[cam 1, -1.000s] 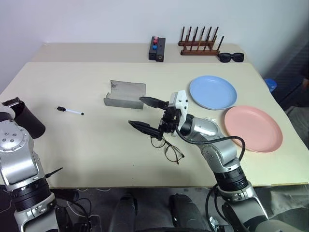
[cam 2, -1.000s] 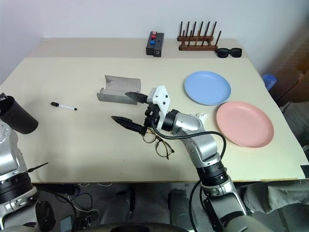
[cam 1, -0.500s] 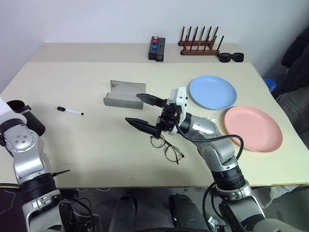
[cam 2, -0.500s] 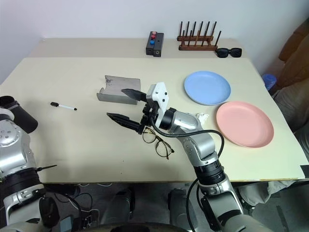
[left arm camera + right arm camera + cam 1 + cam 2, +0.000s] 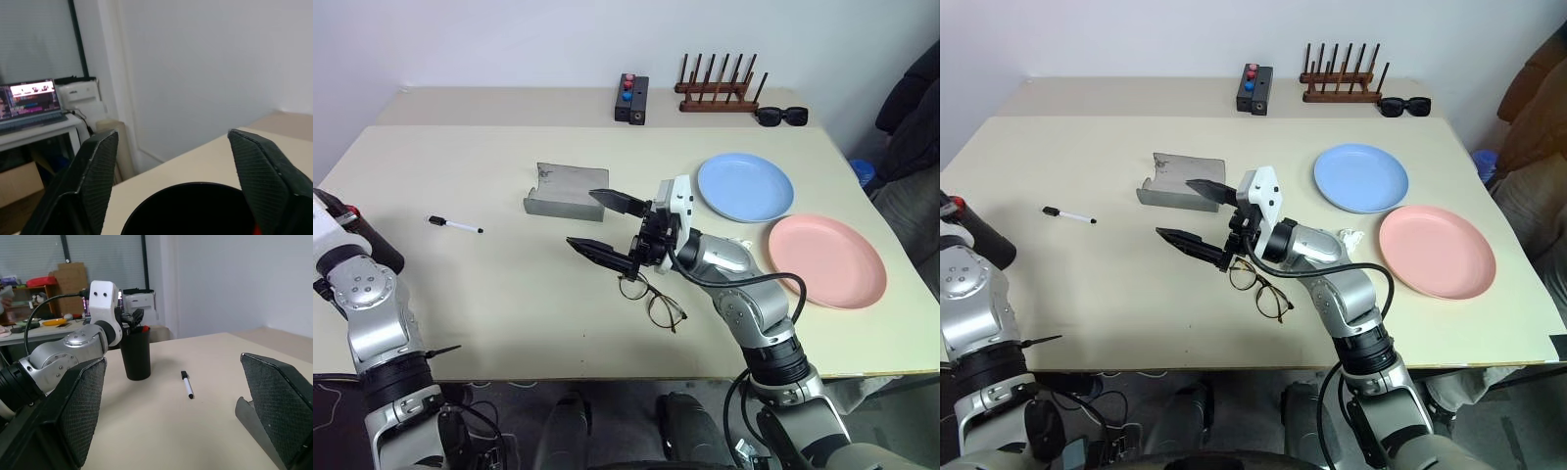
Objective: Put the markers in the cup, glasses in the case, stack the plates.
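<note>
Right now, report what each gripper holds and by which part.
Nothing is held. The right gripper hangs open above the glasses. The left gripper stands open over the cup, a red-capped marker showing at its rim.

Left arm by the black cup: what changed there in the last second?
The left gripper sank slightly over the cup, and the red-capped marker now pokes out of it; the fingers stand open. The right gripper, glasses, white marker, blue plate and pink plate stayed put.
</note>
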Robot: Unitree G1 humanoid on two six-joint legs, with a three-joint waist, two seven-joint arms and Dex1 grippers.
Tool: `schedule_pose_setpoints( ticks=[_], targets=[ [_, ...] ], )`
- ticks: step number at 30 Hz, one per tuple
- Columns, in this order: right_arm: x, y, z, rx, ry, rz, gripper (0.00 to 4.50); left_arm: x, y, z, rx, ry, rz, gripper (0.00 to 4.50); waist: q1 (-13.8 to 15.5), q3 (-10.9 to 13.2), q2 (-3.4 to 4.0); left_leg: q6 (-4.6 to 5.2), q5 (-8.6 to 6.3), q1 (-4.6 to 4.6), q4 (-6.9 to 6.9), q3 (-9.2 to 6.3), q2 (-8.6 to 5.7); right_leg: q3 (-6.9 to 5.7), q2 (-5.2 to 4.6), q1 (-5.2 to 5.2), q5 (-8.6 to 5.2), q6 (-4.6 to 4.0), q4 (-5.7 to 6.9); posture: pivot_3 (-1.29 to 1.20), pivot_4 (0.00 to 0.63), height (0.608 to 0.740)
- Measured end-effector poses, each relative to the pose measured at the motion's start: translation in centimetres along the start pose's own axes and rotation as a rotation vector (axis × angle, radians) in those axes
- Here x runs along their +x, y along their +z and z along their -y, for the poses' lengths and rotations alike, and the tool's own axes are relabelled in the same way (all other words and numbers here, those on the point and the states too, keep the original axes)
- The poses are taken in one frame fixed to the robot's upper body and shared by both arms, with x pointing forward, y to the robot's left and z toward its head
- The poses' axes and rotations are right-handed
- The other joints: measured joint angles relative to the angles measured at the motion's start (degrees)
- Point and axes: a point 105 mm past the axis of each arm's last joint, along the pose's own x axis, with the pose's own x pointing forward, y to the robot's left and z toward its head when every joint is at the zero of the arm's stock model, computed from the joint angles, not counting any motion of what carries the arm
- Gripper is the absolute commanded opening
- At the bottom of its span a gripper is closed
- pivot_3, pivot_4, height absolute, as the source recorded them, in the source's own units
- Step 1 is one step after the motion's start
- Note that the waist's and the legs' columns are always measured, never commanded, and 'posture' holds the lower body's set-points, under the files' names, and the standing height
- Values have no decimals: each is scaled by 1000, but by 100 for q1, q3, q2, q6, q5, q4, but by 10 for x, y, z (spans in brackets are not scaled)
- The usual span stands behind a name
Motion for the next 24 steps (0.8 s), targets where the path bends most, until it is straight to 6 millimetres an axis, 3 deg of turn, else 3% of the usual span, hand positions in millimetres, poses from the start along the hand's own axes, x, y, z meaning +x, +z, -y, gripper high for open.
schedule_pose_setpoints(
  ticks=[3,6,8,10,16,21,24],
  targets=[
    [0,0,0,0,0,0,4500,-1,13,12,-69,-36,7,3673,22,0,-2,-1,1,-1,1,0,0,-1,0,1,0,-1,0,0,150,740],
    [0,0,0,1,-1,2,4500,-6,40,41,-137,-157,36,4485,44,-1,-6,-2,1,-1,2,0,-1,-1,0,3,0,-1,-1,0,150,740],
    [1,0,0,0,-4,4,4500,-13,54,68,-146,-264,24,4485,45,-1,-6,-2,1,0,2,0,-1,-1,0,3,0,0,-1,0,150,740],
    [1,1,0,-1,-6,5,4500,-20,54,86,-134,-317,-36,4485,24,-1,-6,-2,1,0,1,-1,-1,-1,1,3,0,1,0,0,150,740],
    [-1,-3,5,-37,-15,-42,4500,-37,9,115,-87,-272,-417,4485,-20,0,-6,-1,1,0,0,-9,0,-1,7,1,0,9,1,0,150,740],
    [-15,-23,20,-65,-48,-180,4500,-40,-31,117,-65,-180,-706,4485,-15,3,-10,0,1,-1,-3,-9,0,-2,8,-2,-1,12,1,0,150,740],
    [-17,-25,21,-67,-39,-197,4500,-43,-45,123,-61,-151,-819,4485,-12,5,-14,-1,1,-4,-4,-11,-1,-3,8,-2,-2,15,0,0,150,740]
  ],
)
